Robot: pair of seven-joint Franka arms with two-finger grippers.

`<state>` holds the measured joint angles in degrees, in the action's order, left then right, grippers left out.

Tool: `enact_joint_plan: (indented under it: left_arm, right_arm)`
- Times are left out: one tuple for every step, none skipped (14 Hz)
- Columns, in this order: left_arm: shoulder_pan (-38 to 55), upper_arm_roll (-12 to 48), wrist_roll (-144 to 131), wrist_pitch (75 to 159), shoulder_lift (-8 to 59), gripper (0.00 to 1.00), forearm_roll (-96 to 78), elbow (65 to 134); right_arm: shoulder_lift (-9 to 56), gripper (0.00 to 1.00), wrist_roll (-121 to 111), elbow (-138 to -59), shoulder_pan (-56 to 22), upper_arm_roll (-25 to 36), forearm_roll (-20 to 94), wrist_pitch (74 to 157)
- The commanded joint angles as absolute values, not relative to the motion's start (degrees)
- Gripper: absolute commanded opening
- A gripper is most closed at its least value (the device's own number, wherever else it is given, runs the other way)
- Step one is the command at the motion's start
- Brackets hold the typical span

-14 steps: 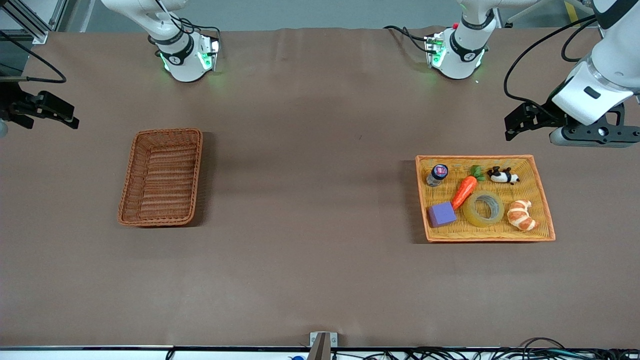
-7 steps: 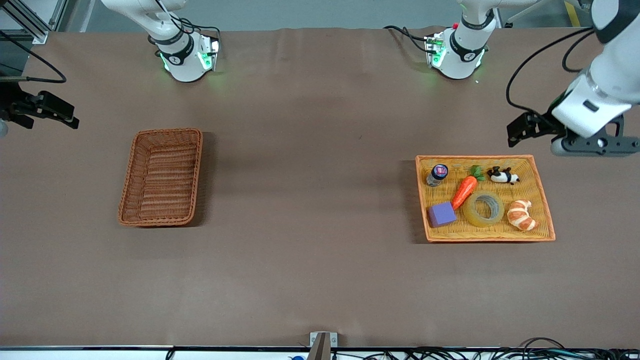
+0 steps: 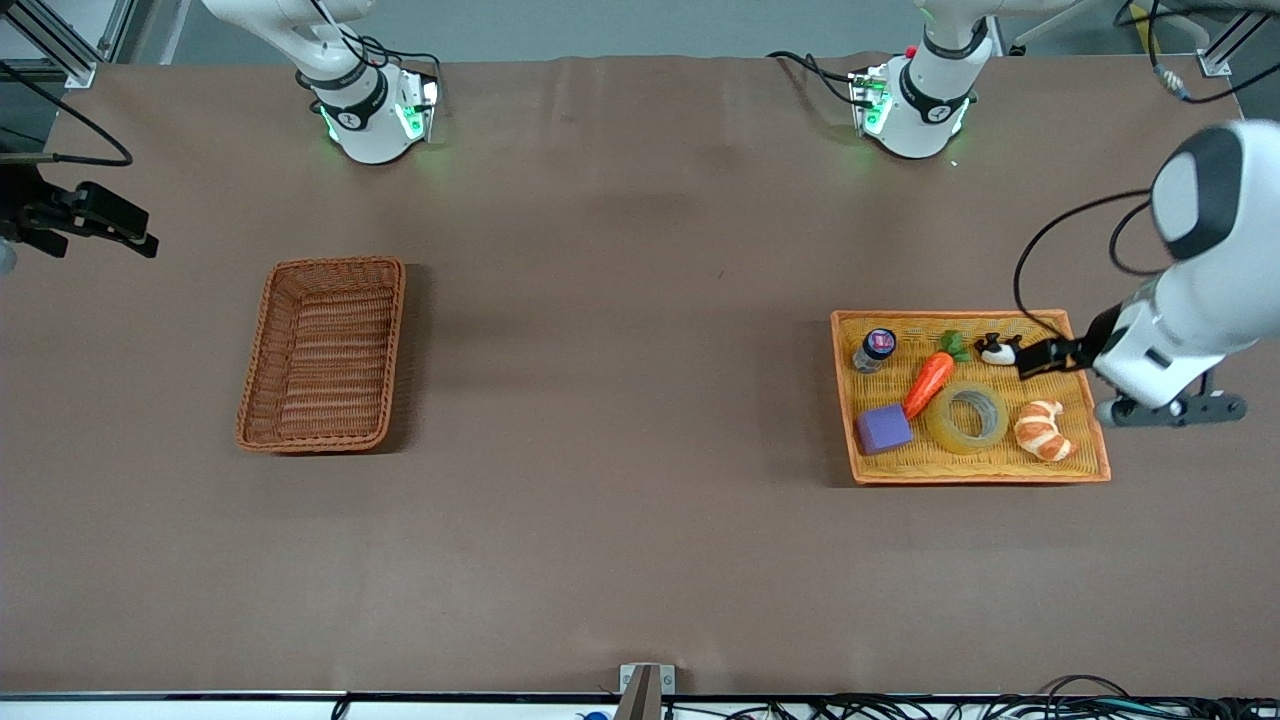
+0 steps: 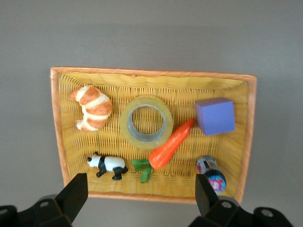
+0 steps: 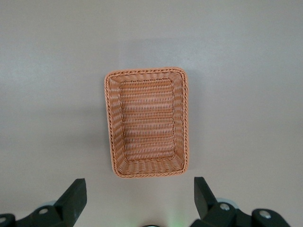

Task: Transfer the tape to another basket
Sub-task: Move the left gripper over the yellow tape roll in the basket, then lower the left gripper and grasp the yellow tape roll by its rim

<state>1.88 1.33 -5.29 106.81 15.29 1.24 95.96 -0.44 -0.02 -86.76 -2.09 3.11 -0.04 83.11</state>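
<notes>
The tape (image 3: 966, 417), a translucent yellowish ring, lies flat in the yellow-orange tray (image 3: 980, 479) between a carrot and a croissant. In the left wrist view the tape (image 4: 146, 123) sits mid-tray. My left gripper (image 3: 1045, 358) hangs open over the tray's edge at the left arm's end, above the toy panda, with nothing between its fingers (image 4: 139, 201). The dark reddish-brown basket (image 3: 322, 352) stands empty toward the right arm's end. My right gripper (image 3: 110, 228) waits open past that basket, at the table's end. In the right wrist view it (image 5: 139, 198) looks down on the basket (image 5: 147, 123).
The tray also holds an orange carrot (image 3: 930, 383), a purple cube (image 3: 883, 428), a croissant (image 3: 1041, 430), a toy panda (image 3: 998, 349) and a small bottle (image 3: 874, 350). Brown tabletop stretches between tray and basket.
My left arm has swung toward the front camera, carrying its open gripper from over bare table to over the tray's edge. The right arm has not moved.
</notes>
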Motion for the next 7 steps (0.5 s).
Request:
enact_joint_plan:
  left_arm:
    - [1.8,0.4,-4.8,111.3,18.8,1.00,2.1,98.0]
    - [1.8,0.1,-4.8,112.2,20.3,1.00,2.1,98.3]
    - [1.8,-0.6,-4.8,112.8,21.7,1.00,2.1,98.5]
    - [1.8,-1.1,-4.8,113.9,22.6,1.00,2.1,99.6]
    - [1.8,-2.0,-4.8,115.3,23.5,1.00,2.1,100.3]
    - [1.7,-3.3,-4.7,116.4,25.0,1.00,2.1,100.9]
    - [1.8,-3.5,-4.6,118.0,26.4,1.00,2.1,101.2]
  right_arm:
    - [-0.7,1.00,-0.4,-87.0,-1.6,2.9,1.1,82.8]
    - [-0.5,1.00,-0.4,-86.8,-1.6,2.9,1.1,82.9]
    - [-0.4,1.00,-0.5,-86.5,-1.2,3.0,1.1,82.9]
    - [-0.4,1.00,-0.9,-86.4,-1.1,3.1,1.1,82.8]
    - [-0.4,1.00,-0.8,-86.4,-1.1,3.1,1.1,82.6]
    - [-0.4,1.00,-0.8,-86.4,-1.1,3.1,1.1,82.6]
    - [-0.4,1.00,-0.8,-86.4,-1.3,3.1,1.1,82.6]
